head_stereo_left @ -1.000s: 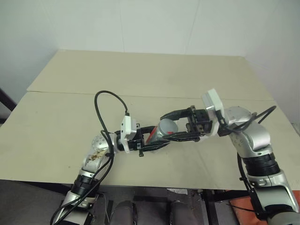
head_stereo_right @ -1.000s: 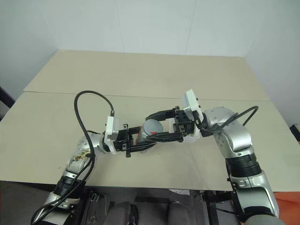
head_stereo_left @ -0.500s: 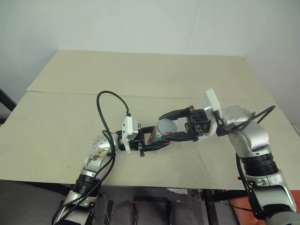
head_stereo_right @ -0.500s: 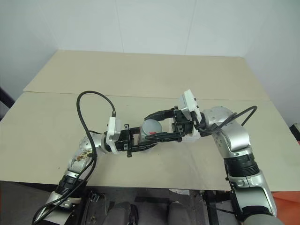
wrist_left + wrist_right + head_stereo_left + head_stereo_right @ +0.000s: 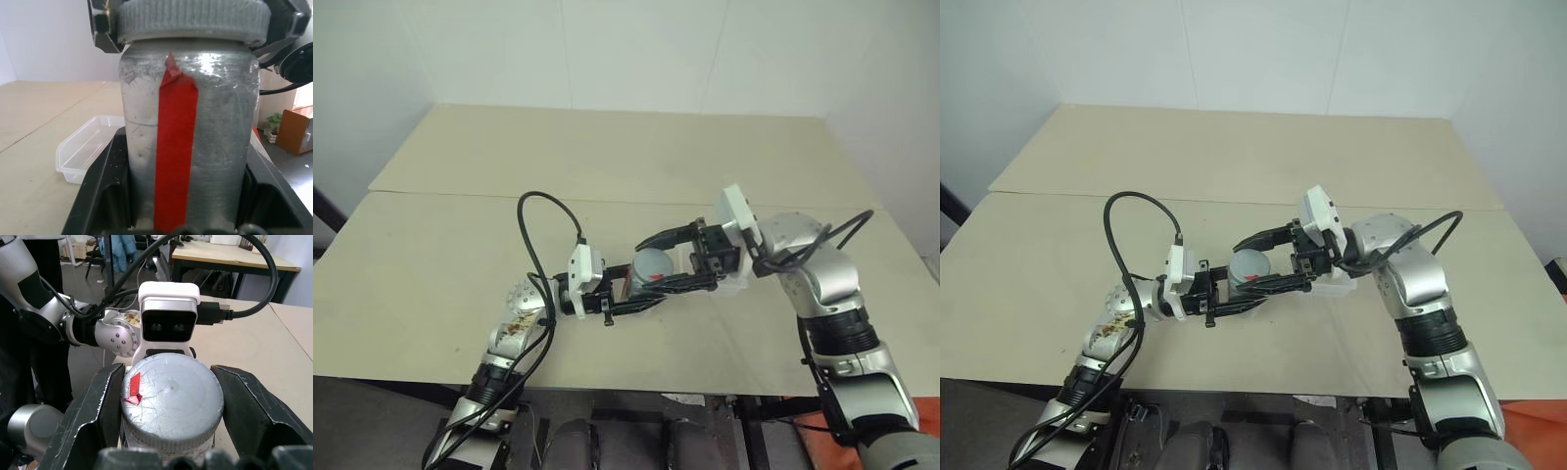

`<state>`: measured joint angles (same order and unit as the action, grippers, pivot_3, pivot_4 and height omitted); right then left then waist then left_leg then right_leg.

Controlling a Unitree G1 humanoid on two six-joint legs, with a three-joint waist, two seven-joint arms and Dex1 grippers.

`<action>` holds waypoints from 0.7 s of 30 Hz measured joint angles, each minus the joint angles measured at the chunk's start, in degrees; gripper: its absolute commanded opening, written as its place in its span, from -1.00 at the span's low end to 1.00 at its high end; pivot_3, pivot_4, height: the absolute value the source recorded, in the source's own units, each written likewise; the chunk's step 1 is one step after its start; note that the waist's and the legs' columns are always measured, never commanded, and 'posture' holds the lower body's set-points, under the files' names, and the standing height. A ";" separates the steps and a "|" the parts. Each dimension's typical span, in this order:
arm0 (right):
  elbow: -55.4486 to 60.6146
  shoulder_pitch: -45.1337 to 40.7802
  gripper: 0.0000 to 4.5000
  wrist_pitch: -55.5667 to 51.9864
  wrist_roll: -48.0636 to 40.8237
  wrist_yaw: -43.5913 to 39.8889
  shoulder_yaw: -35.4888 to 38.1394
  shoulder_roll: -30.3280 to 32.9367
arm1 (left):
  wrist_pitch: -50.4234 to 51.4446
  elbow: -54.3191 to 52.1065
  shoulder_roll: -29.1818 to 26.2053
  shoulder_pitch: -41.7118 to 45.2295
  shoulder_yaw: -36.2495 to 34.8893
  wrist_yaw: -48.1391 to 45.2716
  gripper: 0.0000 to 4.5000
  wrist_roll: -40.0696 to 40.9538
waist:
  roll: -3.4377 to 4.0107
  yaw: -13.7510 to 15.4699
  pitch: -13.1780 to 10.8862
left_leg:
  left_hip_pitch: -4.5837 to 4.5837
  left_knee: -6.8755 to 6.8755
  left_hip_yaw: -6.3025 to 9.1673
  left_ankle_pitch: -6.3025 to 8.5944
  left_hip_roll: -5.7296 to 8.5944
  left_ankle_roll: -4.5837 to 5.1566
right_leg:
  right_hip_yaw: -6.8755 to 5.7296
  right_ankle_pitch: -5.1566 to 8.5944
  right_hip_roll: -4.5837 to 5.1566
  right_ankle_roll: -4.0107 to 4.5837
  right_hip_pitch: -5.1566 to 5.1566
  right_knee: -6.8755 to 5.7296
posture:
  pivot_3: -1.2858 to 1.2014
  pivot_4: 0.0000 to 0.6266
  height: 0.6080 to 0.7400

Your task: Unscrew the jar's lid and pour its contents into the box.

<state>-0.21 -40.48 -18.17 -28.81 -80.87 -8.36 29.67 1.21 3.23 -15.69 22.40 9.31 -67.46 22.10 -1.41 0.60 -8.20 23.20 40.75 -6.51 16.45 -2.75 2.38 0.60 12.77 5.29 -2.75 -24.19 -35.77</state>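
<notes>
The jar (image 5: 190, 137), silvery-grey with a red strip, hangs roughly upright just above the table's front middle. My left gripper (image 5: 638, 291) is shut on the jar's body, its black fingers (image 5: 102, 196) on both sides. The grey ribbed lid (image 5: 171, 391), with a small red mark, sits on the jar's end. From the opposite side, my right gripper (image 5: 653, 265) is shut on the lid, a finger (image 5: 98, 421) at each edge. The clear plastic box (image 5: 90, 144) lies on the table under my right hand (image 5: 1337, 287). The contents are hidden inside the jar.
The beige table (image 5: 607, 166) stretches far back, with a seam across it. A black cable (image 5: 533, 230) loops up from my left wrist. The table's front edge (image 5: 636, 377) runs just below both arms. White walls stand behind.
My right wrist and forearm have swung a little to the left, with the fingers still on the lid. The jar and the left gripper have kept their place.
</notes>
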 measured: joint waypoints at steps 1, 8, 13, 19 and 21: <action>-0.17 -0.06 0.24 0.10 0.15 -0.14 0.00 -0.10 | 0.01 0.00 0.01 -0.06 0.00 0.09 -0.09 -0.02 | 0.00 0.00 0.00 | 0.00 0.00 0.00 0.00 0.00 0.00 | 0.00 0.00 0.00 0.00 0.00 -0.01 | 0.03 -0.52 1.00; -0.35 -0.06 0.24 0.63 0.46 -1.79 0.11 -0.57 | -0.25 0.00 0.07 -0.25 0.19 -0.34 -0.09 -0.08 | 0.00 0.01 0.00 | 0.01 0.00 0.00 0.00 0.00 0.00 | 0.00 0.00 0.00 0.00 0.00 -0.02 | 0.03 -0.52 1.00; -0.79 -0.11 0.24 1.88 0.45 -4.00 0.35 -0.73 | -1.16 0.00 0.22 -0.25 0.58 -1.01 -0.09 -0.09 | 0.00 -0.01 0.00 | 0.00 0.00 0.00 0.00 0.00 0.00 | 0.00 0.00 0.00 0.00 0.00 -0.02 | 0.03 -0.52 1.00; -2.79 -1.99 0.56 0.57 0.36 -4.86 0.27 -1.10 | -1.13 0.08 0.37 -0.16 0.40 -0.83 -0.09 0.34 | 0.00 0.00 0.00 | 0.01 0.00 0.01 0.00 0.00 0.00 | 0.00 0.00 0.00 0.00 0.00 -0.04 | 0.03 -0.52 1.00; -2.76 -2.14 0.82 0.23 0.22 -4.84 0.24 -1.59 | -1.05 0.08 0.45 -0.15 0.71 -0.82 -0.09 0.33 | 0.00 0.01 0.00 | 0.01 0.00 0.01 0.00 0.00 0.00 | 0.00 0.00 0.00 0.00 0.00 -0.03 | 0.03 -0.52 1.00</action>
<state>-2.97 -42.63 -17.94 -28.60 -85.71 -8.12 28.08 0.16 3.31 -15.24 22.25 10.02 -68.28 22.43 -1.40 0.61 -8.20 23.22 40.76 -6.50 16.45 -2.75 2.37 0.60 12.77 5.29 -2.75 -24.19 -35.81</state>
